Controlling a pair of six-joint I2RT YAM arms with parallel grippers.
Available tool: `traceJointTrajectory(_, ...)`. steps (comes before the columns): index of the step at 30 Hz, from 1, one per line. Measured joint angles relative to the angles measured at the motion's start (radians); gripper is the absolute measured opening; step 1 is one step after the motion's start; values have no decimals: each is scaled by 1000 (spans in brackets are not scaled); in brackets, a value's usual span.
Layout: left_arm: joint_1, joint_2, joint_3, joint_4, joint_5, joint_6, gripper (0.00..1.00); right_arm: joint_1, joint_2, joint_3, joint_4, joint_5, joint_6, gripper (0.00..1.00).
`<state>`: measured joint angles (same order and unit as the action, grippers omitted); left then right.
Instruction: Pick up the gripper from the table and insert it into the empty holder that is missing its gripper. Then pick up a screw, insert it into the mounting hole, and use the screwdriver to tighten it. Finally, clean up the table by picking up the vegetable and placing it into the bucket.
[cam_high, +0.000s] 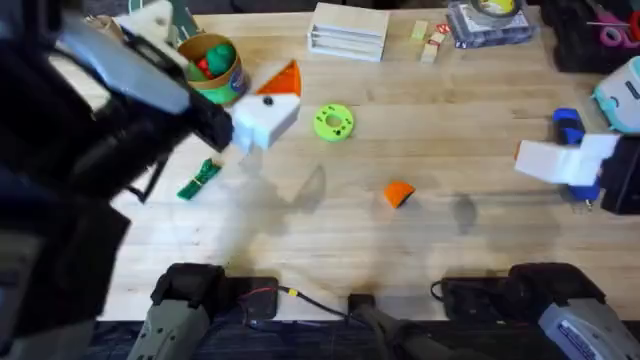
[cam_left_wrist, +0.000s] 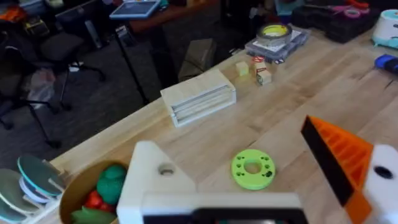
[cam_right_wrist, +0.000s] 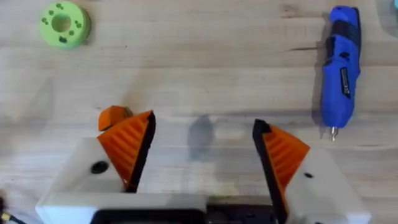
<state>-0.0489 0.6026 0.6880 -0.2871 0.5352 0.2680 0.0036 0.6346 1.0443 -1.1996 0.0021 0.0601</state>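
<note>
Right jaws (cam_right_wrist: 202, 152) spread wide, both orange pads on, nothing between them. Loose orange gripper (cam_right_wrist: 112, 116) lies on the desk (cam_high: 460, 160) just beside one pad; overhead it sits mid-desk (cam_high: 399, 194). Blue screwdriver (cam_right_wrist: 341, 65) lies flat at 3 o'clock. Left jaws (cam_left_wrist: 267, 186) open, empty: one finger is the bare white holder (cam_left_wrist: 155, 177), the other keeps its orange pad. Bucket (cam_high: 225, 85) at 11 o'clock, seemingly with toy food inside. Vegetable (cam_high: 199, 179) at 9 o'clock. Lime disc (cam_high: 333, 122) at 12.

Lab: wooden workbench (cam_high: 440, 260), office chair (cam_left_wrist: 46, 56)
</note>
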Motion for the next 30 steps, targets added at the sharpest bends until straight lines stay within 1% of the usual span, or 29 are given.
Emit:
traceJointTrajectory(5, -24, -153, -166, 114, 6, -22, 991, 0, 0, 0, -106, 0, 0, 992)
traceJointTrajectory(10, -24, -277, -320, 232, 7, -59, 991, 0, 0, 0, -108, 0, 0, 990)
traceJointTrajectory(15, -24, -406, -443, 298, 4, -89, 991, 0, 0, 0, -108, 0, 0, 991)
traceJointTrajectory(22, -24, -575, -558, 330, 3, -104, 991, 0, 0, 0, -108, 0, 0, 990)
traceJointTrajectory(26, -24, -599, -599, 369, 3, -120, 991, 0, 0, 0, -108, 0, 0, 991)
traceJointTrajectory(30, -27, -599, -619, 379, 3, -141, 991, 0, 0, 0, -108, 0, 0, 991)
